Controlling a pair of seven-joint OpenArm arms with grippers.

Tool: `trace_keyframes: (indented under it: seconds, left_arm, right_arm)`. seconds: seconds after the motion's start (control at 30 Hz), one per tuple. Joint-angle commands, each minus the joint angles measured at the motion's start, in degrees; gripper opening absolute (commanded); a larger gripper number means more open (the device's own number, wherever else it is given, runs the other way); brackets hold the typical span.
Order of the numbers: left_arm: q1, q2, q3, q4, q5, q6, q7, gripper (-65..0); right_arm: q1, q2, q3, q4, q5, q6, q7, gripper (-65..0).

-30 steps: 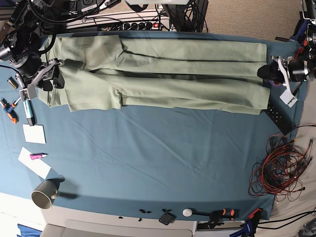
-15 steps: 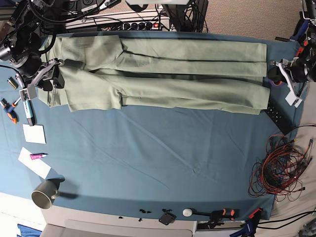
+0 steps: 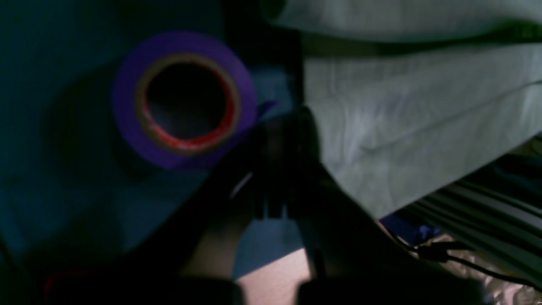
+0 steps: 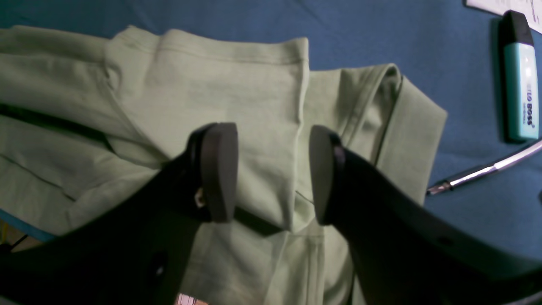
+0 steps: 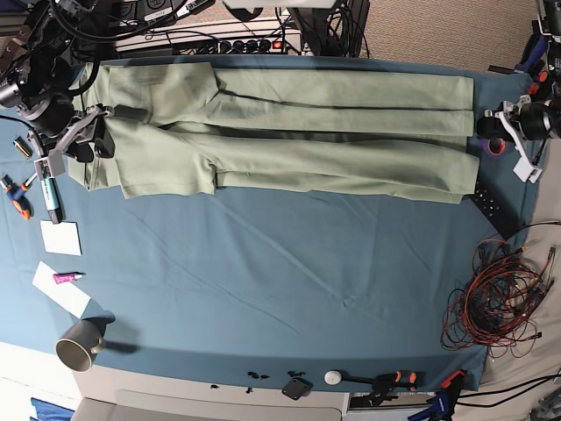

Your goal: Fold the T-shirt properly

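Currently the T-shirt (image 5: pixel 280 132) is laid out along the far side of the worktop (image 5: pixel 280 281), already narrowed into a long band with both long sides turned in, reaching from one arm to the other.

At the left of the base view, the right end effector (image 4: pixel 271 173) is seen from its wrist camera with its jaws spread apart and nothing between them, poised over the collar end, where a sleeve hem and several folded layers are stacked. A teal highlighter (image 4: pixel 520 91) and a screwdriver are seen just beside that end on the blue cloth.

The fabric is judged to be light, soft cotton: limp, with no stiffness, likely to sag and slide over itself when lifted, but not fragile. A pinch taken through all layers at a corner of the band would probably be best, since a single layer could peel the fold open.

At the right, the left end effector (image 5: pixel 513 132) is seen just off the hem end, apart from the cloth; its wrist view is dark and blurred, but its jaws are shut. A roll of purple tape (image 3: pixel 184 99) is seen beside it.
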Motion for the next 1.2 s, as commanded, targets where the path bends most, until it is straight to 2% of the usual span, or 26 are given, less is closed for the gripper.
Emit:
trace_keyframes:
  seconds: [0.0,0.07,0.13,0.2,0.33,0.47,0.67,0.87,0.93,1.03,1.17]
  left_arm:
    - [-0.33,-1.29,-0.52,0.52,-0.85,-0.24,-0.17,-65.0]
    - [-0.35,-1.29,-0.55,0.52,-0.59,-0.22,-0.35,-65.0]
    - [-0.35,-1.29,-0.55,0.7,3.26,0.28,-2.05,-65.0]
    - [-0.33,-1.29,-0.55,1.16,7.04,3.39,-3.96,-65.0]
    - [-0.35,-1.29,-0.55,2.58,8.33,3.98,-4.13,-65.0]
    - [-0.48,-1.29,-0.55,3.23,13.09,6.56,-6.4,-65.0]
    - [-0.59,-1.29,-0.55,3.26,15.76,6.95,-8.04,-65.0]
    - [-0.63,-1.29,-0.55,3.28,18.75,10.47,-10.99,-65.0]
    - [-0.63,-1.29,-0.55,3.28,18.16,10.49,-11.1,-65.0]
    - [-0.72,-1.31,-0.55,3.28,12.24,9.29,-8.44,-65.0]
    - [-1.81,-1.29,-1.07,3.28,-2.05,0.04,0.02,-65.0]
  right_arm:
    - [0.33,1.11,0.48,0.74,0.59,0.06,1.36,-37.4]
    - [0.33,1.11,0.48,0.74,0.59,0.06,1.36,-37.4]
    - [0.33,1.11,0.48,0.74,0.59,0.06,1.36,-37.4]
    - [0.33,1.11,0.48,0.74,0.57,0.06,1.33,-37.4]
    - [0.33,1.05,0.48,0.74,0.59,0.06,1.33,-37.4]
    - [0.33,0.48,0.48,0.74,0.59,0.06,1.33,-37.4]
    - [0.33,0.5,0.48,0.74,0.59,0.06,1.36,-37.4]
    - [0.35,0.5,0.48,0.74,0.57,0.06,1.51,-37.4]
    - [0.33,0.5,0.48,0.74,0.57,0.06,1.51,-37.4]
    - [0.33,0.5,0.48,0.74,0.57,0.06,1.49,-37.4]
    - [0.33,0.5,0.48,0.74,0.57,0.06,1.49,-37.4]
